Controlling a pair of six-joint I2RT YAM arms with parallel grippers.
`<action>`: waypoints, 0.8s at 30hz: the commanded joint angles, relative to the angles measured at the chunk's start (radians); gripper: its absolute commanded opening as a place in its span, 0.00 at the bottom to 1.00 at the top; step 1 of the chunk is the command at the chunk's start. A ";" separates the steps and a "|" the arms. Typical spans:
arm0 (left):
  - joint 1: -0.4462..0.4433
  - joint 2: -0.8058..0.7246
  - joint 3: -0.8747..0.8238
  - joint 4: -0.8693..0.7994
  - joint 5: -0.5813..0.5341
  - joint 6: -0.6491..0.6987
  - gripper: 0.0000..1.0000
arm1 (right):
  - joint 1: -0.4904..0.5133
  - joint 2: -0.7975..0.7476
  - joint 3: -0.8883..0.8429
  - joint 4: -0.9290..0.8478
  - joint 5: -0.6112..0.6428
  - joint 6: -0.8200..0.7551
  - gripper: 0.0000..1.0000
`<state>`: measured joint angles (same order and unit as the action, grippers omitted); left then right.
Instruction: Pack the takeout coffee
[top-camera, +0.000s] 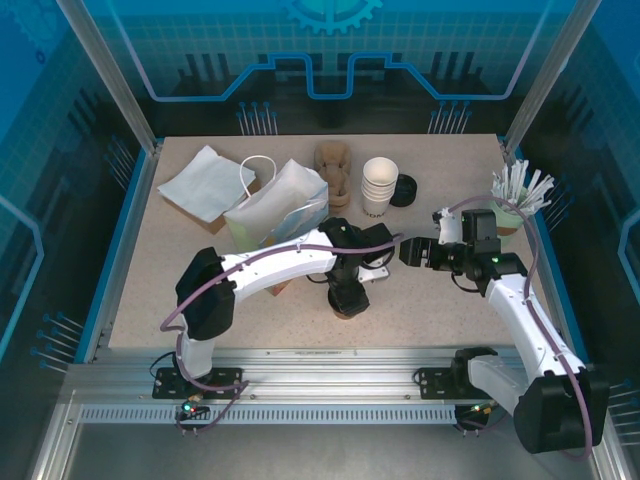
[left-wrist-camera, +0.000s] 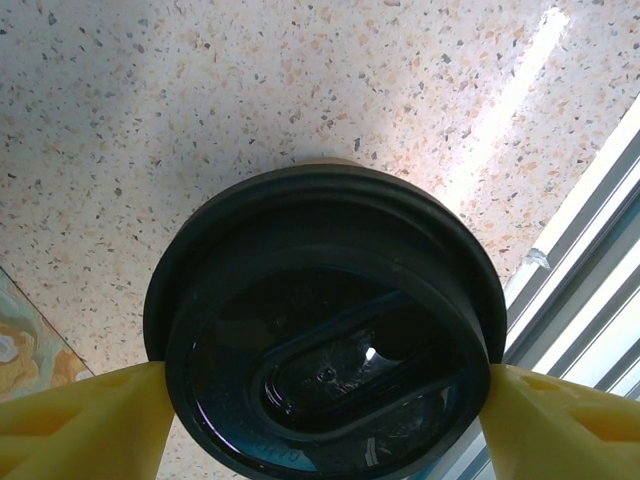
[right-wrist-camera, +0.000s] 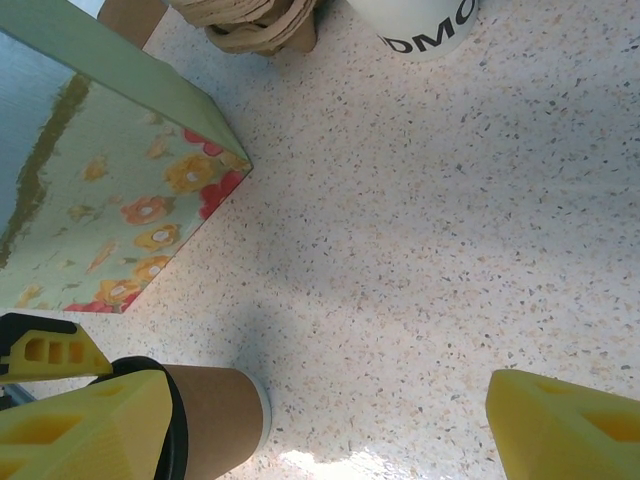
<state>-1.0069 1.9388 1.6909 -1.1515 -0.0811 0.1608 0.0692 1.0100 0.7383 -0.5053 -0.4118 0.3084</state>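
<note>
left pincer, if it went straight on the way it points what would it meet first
The takeout coffee: its black lid sits ahead between the fingers of the left pincer, which flank its rim. Whether they touch it is unclear.

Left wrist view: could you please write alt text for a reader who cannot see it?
The black lid of the takeout coffee, seen from above, sits between the two yellow fingers of the left gripper, which stand at its rim on both sides. Below it lies the speckled table.

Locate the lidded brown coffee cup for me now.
Top view: the brown paper cup with round black plastic lid stands front-centre on the speckled table, under the left claw, beside the floral-printed bag.
</note>
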 joint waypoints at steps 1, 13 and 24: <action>-0.012 0.021 0.036 -0.042 -0.030 0.013 0.80 | -0.015 0.006 -0.011 -0.001 -0.029 -0.020 0.83; -0.018 0.046 0.057 -0.067 -0.052 0.015 0.77 | -0.015 0.019 -0.012 0.004 -0.041 -0.022 0.83; -0.019 0.054 0.051 -0.071 -0.054 0.017 0.79 | -0.015 0.021 -0.014 0.004 -0.046 -0.023 0.83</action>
<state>-1.0176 1.9724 1.7256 -1.1824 -0.1204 0.1608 0.0689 1.0252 0.7383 -0.5045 -0.4309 0.3050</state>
